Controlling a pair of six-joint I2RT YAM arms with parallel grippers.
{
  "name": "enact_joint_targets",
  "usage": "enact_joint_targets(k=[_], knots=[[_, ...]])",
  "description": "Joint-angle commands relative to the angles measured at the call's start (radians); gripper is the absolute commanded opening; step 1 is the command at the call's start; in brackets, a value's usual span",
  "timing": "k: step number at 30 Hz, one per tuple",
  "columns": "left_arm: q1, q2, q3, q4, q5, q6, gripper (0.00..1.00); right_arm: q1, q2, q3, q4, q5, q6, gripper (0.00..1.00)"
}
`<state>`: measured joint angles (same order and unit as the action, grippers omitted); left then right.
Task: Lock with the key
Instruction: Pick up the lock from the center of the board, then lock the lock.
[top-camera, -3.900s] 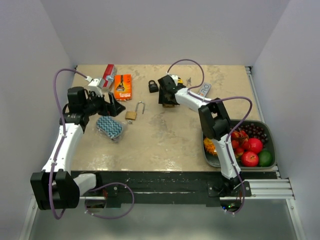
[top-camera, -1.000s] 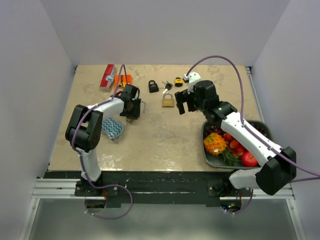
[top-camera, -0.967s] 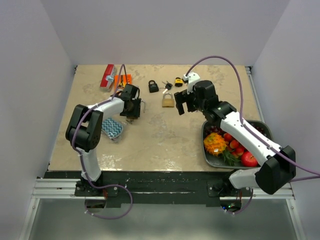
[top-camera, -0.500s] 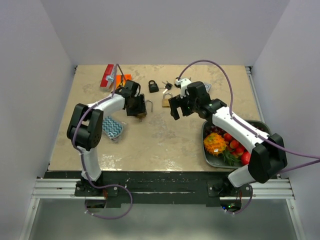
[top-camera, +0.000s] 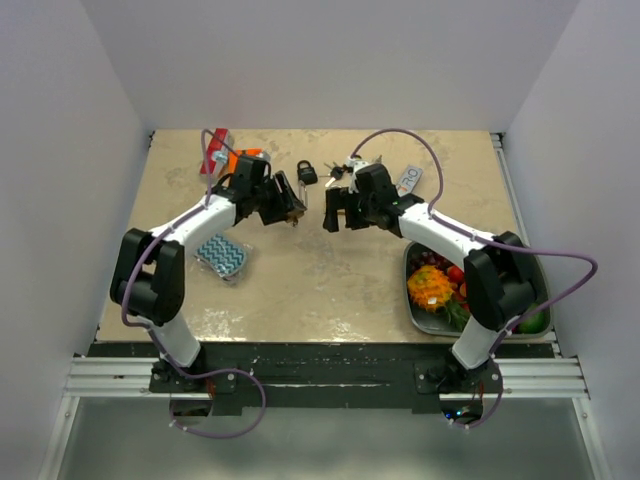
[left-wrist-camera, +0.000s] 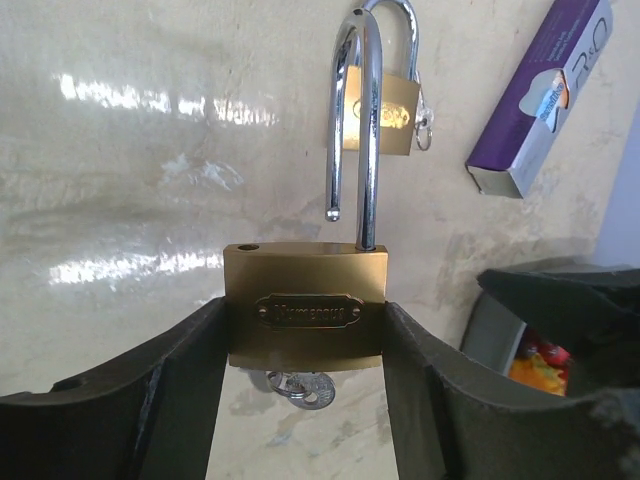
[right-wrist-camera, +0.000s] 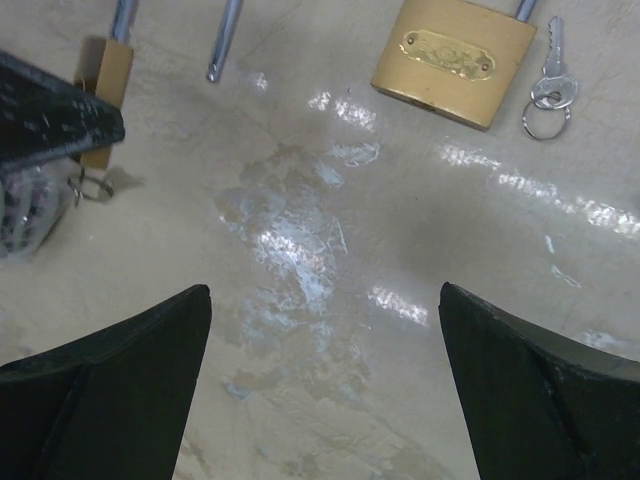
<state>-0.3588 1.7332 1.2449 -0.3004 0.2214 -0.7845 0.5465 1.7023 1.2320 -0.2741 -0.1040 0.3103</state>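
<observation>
Left jaws: closed on the two narrow sides of a brass padlock (left-wrist-camera: 306, 300), which they hold above the desk (left-wrist-camera: 150, 180).
Padlock: body sits crosswise between the jaws, long axis running from one to the other. The shackle (left-wrist-camera: 365, 120) is open and points forward past the fingertips. A key ring (left-wrist-camera: 297, 385) shows at the body's rear end.
Right jaws: spread wide, holding nothing.
Ahead of both: second brass padlock (right-wrist-camera: 452, 58) flat on the desk, key (right-wrist-camera: 552, 88) beside it.
Farther: purple box (left-wrist-camera: 540, 95).
</observation>
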Motion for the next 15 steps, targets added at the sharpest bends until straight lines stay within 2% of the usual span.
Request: enact_joint_targets(k=[1, 5, 8, 11, 15], knots=[[0.009, -0.104, -0.059, 0.196, 0.096, -0.166, 0.0, -0.003, -0.029, -0.04, 0.225, -0.045, 0.197, 0.99], [0.03, -0.113, -0.055, 0.205, 0.127, -0.251, 0.0, 0.001, -0.062, -0.117, 0.488, -0.013, 0.292, 0.99], [0.037, -0.123, -0.047, 0.208, 0.136, -0.294, 0.0, 0.02, -0.058, -0.151, 0.587, 0.013, 0.316, 0.99], [0.037, -0.135, -0.047, 0.207, 0.134, -0.331, 0.0, 0.052, -0.024, -0.08, 0.505, 0.035, 0.29, 0.98], [0.041, -0.152, -0.055, 0.213, 0.122, -0.381, 0.0, 0.09, -0.032, -0.075, 0.526, 0.072, 0.288, 0.96]])
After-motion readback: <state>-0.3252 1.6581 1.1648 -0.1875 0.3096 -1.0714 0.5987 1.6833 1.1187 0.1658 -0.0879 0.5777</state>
